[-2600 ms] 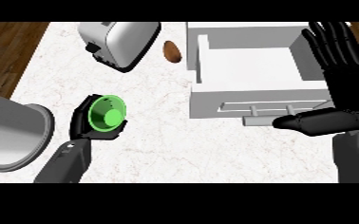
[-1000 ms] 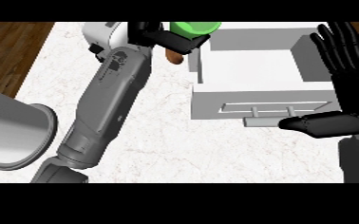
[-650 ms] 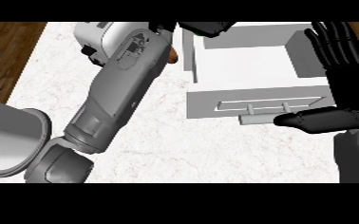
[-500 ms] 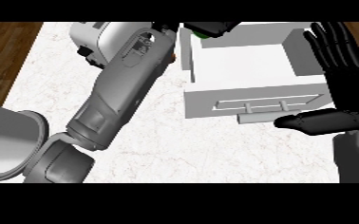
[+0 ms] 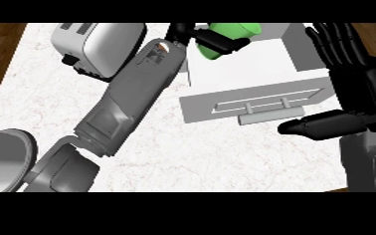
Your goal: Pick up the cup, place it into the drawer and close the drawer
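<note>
i have the left hand (image 5: pixel 209 37) curled round the green cup (image 5: pixel 224 39), fingers wrapped across its side, and it sits over the back left corner of the open drawer (image 5: pixel 249 79). the cup is tipped on its side in the grasp, which i judge comes from the forearm reaching so far across the surface (image 5: pixel 44 89) that the wrist has rolled. i can't tell whether the cup touches the drawer floor or hangs above it. the arm runs diagonally past the toaster (image 5: pixel 95 45), close beside it, so i'd mind that on the way out. my right hand (image 5: pixel 341 89) is open, fingers straight, resting at the drawer's right side with the thumb just by the drawer's front handle (image 5: pixel 268 113); i judge that a handy spot for pushing the front shut once the cup is let go. a grey pot (image 5: pixel 13 159) shows at the lower left edge, well apart.
</note>
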Controlling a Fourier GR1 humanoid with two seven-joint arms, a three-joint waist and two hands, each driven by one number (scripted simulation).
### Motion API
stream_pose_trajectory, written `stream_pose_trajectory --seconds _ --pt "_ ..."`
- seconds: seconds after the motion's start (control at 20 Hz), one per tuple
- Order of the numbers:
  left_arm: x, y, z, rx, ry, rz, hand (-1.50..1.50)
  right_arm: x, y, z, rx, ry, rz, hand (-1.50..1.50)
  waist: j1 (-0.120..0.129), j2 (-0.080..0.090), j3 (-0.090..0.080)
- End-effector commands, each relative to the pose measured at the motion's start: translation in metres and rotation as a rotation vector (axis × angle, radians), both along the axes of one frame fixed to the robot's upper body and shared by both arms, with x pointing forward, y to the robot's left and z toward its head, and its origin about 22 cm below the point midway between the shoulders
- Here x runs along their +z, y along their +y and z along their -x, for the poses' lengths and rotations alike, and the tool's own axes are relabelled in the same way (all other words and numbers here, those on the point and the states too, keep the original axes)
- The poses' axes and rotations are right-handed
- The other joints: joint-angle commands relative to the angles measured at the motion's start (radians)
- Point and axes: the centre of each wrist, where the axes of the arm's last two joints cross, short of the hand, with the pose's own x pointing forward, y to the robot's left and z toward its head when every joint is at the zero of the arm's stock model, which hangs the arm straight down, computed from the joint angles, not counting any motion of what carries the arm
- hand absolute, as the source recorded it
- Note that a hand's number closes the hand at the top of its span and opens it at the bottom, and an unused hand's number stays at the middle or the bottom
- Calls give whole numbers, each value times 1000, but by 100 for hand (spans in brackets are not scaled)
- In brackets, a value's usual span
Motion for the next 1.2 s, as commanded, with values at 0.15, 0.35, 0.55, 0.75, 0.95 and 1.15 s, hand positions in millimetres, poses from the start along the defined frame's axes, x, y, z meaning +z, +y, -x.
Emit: stream_pose_trajectory --seconds 0.15,0.35,0.55,0.75,0.95,1.15 --pt "-21 5 4 -40 23 -49 -150 4 7 -3 48 -14 -3 -150 -50 15 0" --pt "-20 4 6 -8 20 77 -150 6 28 -9 210 -4 -18 -150 -83 23 -1" --pt "-11 2 6 -75 -4 233 -150 15 46 -10 395 -9 17 150 -62 19 -3" --pt "-7 1 7 -63 -85 340 -150 0 49 0 576 80 72 150 -43 4 -3" --pt "-2 0 6 -15 -101 398 -150 -4 38 -1 627 175 373 150 -19 2 -2" --pt "-4 1 4 22 -112 389 -150 -5 22 3 508 239 557 -150 29 -9 -2"
